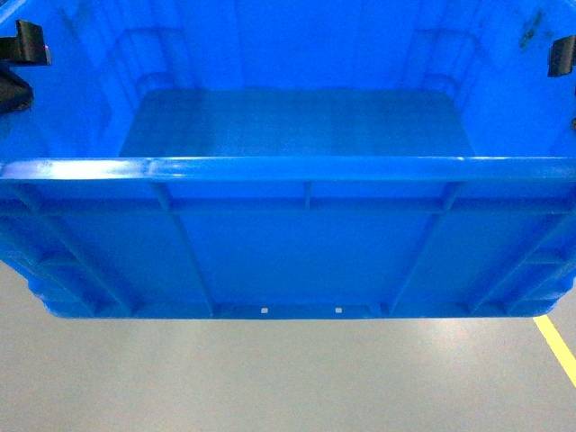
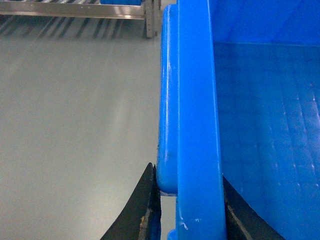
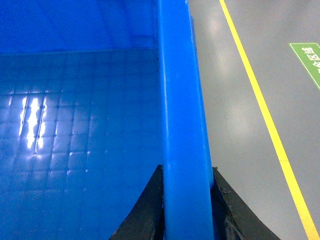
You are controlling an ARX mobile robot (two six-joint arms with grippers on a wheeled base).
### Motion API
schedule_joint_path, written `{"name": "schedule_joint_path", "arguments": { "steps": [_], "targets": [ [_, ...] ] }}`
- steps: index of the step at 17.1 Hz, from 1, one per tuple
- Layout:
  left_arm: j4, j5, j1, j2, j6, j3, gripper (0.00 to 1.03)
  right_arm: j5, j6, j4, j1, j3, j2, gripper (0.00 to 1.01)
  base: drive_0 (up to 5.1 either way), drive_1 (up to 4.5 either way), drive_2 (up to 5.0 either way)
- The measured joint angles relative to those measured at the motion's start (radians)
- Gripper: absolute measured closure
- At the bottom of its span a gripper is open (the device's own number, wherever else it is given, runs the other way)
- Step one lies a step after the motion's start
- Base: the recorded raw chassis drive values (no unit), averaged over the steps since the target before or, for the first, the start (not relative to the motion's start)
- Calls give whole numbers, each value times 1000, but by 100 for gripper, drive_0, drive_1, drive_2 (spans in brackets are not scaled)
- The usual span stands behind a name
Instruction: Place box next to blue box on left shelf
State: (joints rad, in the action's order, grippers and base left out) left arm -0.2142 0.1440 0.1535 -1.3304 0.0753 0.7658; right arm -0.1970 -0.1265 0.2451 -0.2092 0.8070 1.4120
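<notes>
The head camera looks steeply down into the box (image 1: pixel 297 117) from close above its near wall, floor (image 1: pixel 270 378) below. Each wrist camera sights along one end rim (image 2: pixel 195 125) from right behind it; all three views share the box's interior.

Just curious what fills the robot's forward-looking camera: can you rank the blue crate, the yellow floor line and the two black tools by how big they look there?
1. Blue crate, filling most of the view.
2. Yellow floor line, a short strip at lower right.
3. Left tool and right tool: only slivers show at the edges, so I won't rank them against each other.
</notes>
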Motion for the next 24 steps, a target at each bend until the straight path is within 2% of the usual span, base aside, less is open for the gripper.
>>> {"name": "schedule_joint_path", "arguments": {
  "steps": [24],
  "targets": [
    [-1, -1, 0, 0, 2, -1, 84, 0, -3, 2, 0, 0, 0, 83, -1, 417, -419]
  ]
}}
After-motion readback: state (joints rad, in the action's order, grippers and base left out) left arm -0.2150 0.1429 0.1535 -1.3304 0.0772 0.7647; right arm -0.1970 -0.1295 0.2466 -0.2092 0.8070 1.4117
